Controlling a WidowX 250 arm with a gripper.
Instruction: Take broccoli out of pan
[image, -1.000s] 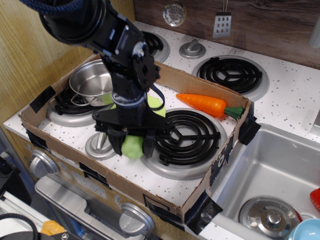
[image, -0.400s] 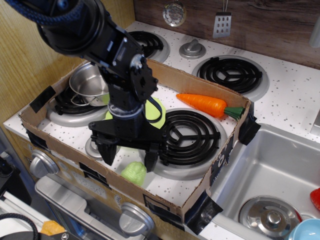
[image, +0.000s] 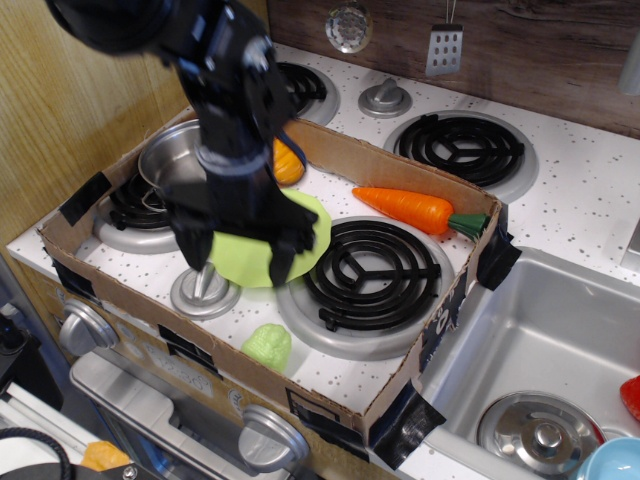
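Broccoli (image: 267, 346) lies on the stovetop below the open, empty gripper (image: 238, 255).

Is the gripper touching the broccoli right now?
Apart. The only camera view shows the gripper raised over the green plate, jaws open, with bare stovetop between it and the broccoli.
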